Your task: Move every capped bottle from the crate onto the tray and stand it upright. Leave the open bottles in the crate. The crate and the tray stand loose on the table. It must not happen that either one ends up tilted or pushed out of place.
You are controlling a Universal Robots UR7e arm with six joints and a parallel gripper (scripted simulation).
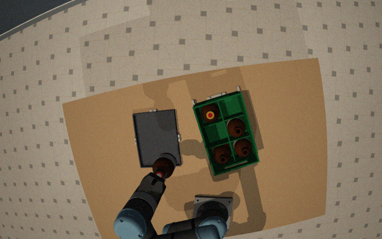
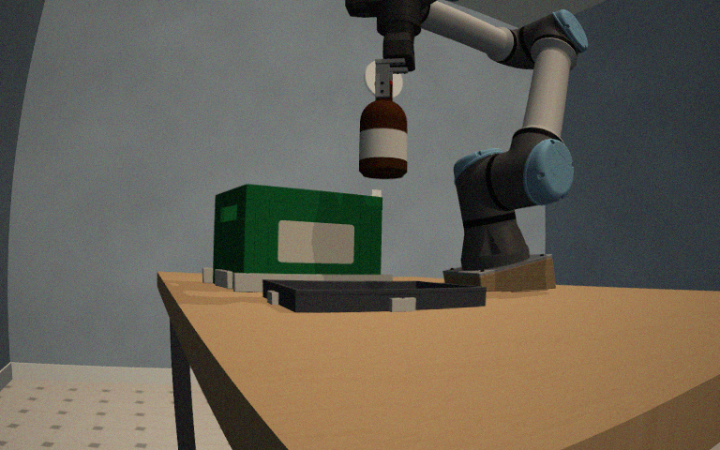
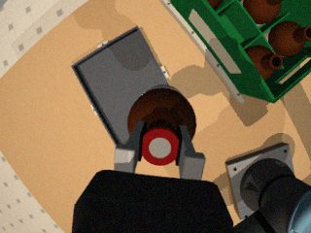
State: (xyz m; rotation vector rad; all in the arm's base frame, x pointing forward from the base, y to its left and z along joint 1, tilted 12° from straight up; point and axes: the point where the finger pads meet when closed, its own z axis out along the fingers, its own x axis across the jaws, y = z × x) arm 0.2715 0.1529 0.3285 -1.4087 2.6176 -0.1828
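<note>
My gripper [image 3: 160, 134] is shut on the neck of a brown bottle with a red cap [image 3: 159, 147] and a white label [image 2: 382, 140]. It hangs upright, high above the table, over the near corner of the dark grey tray [image 1: 156, 137], which also shows in the wrist view [image 3: 120, 87] and in the side view [image 2: 374, 294]. The green crate [image 1: 225, 131] stands to the right of the tray. It holds one capped bottle with a red and yellow cap [image 1: 210, 114] in its far left cell and three open brown bottles [image 1: 236, 127] [image 1: 242, 147] [image 1: 222, 154].
The robot base [image 1: 212, 209] is mounted at the table's near edge, close to the tray and the crate. Small grey blocks [image 2: 222, 277] sit against the crate and tray sides. The table edge [image 2: 212, 366] drops off at the left in the side view.
</note>
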